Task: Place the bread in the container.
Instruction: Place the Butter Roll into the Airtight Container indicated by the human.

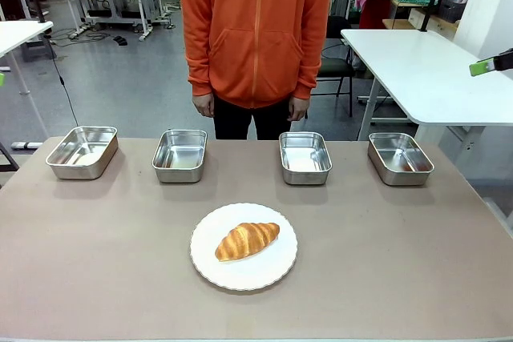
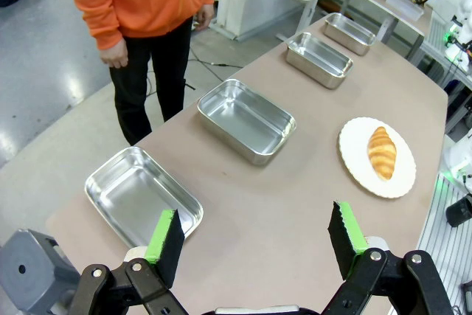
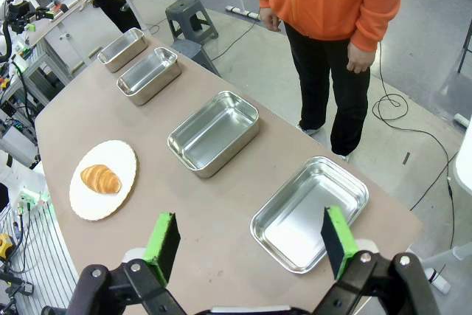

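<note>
The bread, a golden-brown croissant, lies on a round white plate at the table's near middle. Beyond it, several identical steel pans stand empty in a row; which one is the container I cannot tell. The left wrist view shows my left gripper open and empty, high above the table's left end, near a pan and far from the bread. My right gripper hangs open and empty over the right end, above another pan, with the bread far off.
A person in an orange hoodie stands at the far edge with both hands down. The brown table is bare around the plate. A white table stands at the back right.
</note>
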Controlling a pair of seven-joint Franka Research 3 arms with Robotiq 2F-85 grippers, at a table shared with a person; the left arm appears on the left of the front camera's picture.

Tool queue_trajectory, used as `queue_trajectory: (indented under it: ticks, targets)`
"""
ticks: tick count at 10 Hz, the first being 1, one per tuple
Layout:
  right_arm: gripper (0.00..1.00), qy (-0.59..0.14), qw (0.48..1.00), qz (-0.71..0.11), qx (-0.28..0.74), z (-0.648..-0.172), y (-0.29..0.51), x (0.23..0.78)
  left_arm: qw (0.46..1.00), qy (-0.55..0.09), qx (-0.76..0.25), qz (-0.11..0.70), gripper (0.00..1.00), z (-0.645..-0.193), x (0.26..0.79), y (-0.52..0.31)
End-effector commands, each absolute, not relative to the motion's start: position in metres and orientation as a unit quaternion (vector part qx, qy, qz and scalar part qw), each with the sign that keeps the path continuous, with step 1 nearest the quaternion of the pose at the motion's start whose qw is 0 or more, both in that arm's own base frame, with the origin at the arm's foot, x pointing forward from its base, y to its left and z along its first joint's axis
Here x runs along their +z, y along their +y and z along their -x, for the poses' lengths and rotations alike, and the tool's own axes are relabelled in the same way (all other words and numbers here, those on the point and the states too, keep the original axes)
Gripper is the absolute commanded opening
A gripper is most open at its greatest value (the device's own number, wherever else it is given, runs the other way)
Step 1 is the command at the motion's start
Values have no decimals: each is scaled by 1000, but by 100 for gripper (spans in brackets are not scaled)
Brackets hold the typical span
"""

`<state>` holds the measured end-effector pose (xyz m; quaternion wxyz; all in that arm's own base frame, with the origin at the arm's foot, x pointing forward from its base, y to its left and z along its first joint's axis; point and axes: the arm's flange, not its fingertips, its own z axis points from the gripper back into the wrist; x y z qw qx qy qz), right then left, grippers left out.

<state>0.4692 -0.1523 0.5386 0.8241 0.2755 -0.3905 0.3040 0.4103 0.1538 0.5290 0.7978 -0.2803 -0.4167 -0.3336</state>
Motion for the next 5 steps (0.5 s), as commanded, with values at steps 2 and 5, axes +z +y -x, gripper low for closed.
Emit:
queue_trajectory:
  ticks: [2,5]
  targets:
    - [100,-394,824,-272,303,-470,-151,540,797,-418,-333,280,100,-410,529,154]
    - [100,-394,824,-272,303,-470,-151,540,797,-418,-333,280,100,-410,529,154]
